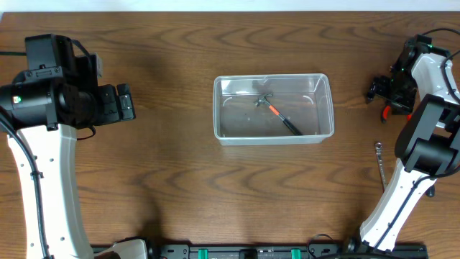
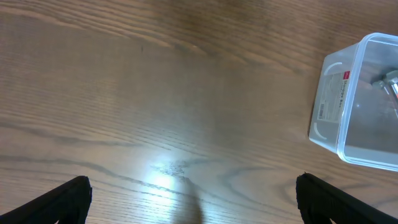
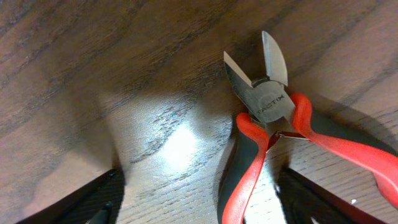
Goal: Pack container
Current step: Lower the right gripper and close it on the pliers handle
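Two grippers, both spread open and holding nothing. The left gripper (image 2: 199, 208) hangs over the bare brown wooden table (image 2: 155, 93) at the left of the overhead frame, well apart from the tub. The right gripper (image 3: 202, 196) sits low at the upper right, fingers either side of one handle of red-and-black-handled diagonal cutters (image 3: 267, 106) lying flat on the wood, not closed on them. The clear rectangular plastic container (image 1: 218, 108), with rounded corners and a rim, sits upright at the centre of the overhead frame. In the left wrist view it shows at the right edge, with a white label on its near end. Inside, a small hammer (image 1: 277, 114) with an orange-and-black handle lies diagonally on the floor. A thin silver tool (image 1: 379, 155) lies at lower right, too small to identify. Judgement: the tub looks light, thin-walled, slightly flexible and slick, and likely to slide if nudged. It is too wide to span, so pinch one wall over the rim if it needs steadying. The cutters look stiff with grippy handles; take them across both handles near the pivot.
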Robot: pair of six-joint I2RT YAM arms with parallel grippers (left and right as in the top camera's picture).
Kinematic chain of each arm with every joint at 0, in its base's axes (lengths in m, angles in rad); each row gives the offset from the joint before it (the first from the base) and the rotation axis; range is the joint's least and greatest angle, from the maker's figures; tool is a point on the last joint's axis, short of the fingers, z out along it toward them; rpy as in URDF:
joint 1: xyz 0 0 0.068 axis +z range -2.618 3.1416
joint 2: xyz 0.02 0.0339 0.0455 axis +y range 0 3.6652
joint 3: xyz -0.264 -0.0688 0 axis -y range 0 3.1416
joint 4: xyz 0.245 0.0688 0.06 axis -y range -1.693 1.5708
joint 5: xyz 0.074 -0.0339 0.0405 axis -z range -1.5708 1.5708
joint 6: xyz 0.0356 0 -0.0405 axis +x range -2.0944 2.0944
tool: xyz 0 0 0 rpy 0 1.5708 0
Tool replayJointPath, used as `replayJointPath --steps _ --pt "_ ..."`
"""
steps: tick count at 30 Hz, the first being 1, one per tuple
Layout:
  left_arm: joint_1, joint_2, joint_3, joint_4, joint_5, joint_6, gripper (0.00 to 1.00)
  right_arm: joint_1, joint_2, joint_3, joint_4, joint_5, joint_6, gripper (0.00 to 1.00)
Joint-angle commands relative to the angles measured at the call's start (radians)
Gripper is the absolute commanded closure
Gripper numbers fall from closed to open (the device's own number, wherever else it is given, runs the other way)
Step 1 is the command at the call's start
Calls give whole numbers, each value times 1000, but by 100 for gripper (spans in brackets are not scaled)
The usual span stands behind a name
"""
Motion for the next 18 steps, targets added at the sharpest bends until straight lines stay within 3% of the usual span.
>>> replayJointPath --steps 1,7,18 --pt "5 3 18 -3 -8 -1 2 -4 8 -19 3 17 16 25" --pt "5 3 18 -3 -8 -1 2 -5 8 -19 4 18 32 40" --pt "5 3 18 -3 -8 -1 2 -5 8 -19 3 33 103 50"
